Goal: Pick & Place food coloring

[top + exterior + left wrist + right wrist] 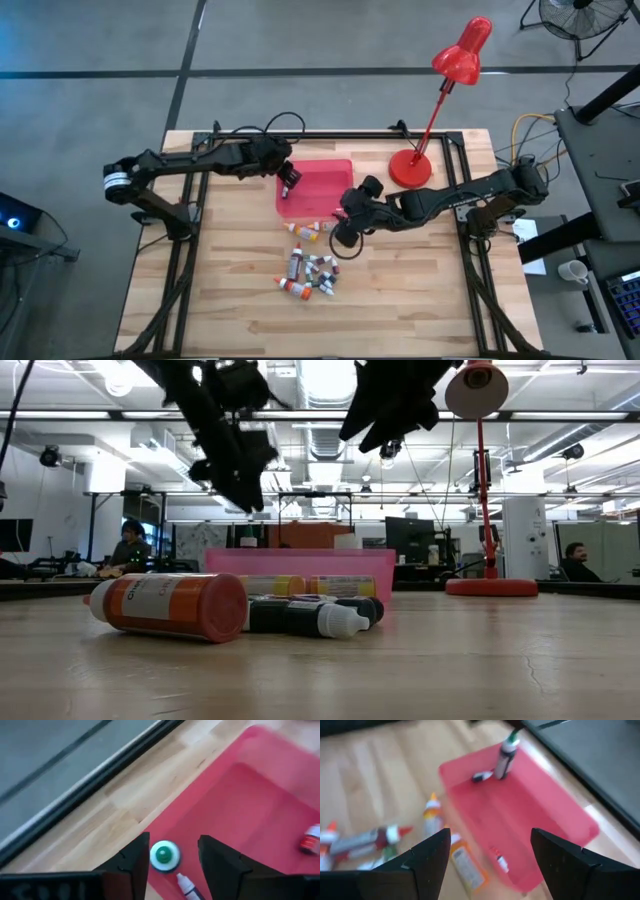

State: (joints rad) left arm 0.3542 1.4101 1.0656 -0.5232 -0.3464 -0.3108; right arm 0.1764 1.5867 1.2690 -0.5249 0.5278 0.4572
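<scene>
Now a green-capped bottle stands released below the left gripper, fingers parted, in the red tray. Next, another bottle from the pile must be reached by the part-open right gripper.

The worktop is pale wood with a plank grain, framed in black. Near its middle the tray is pinkish red. A bright red lamp has its red round base toward the far right corner. The loose food coloring bottles nearer the front edge mix whitish, orange and dark bodies with small coloured caps. In the tray stands a dark bottle with a green cap ringed in white. The big bottle lying in front is orange with a white label. Both arms are dark.
</scene>
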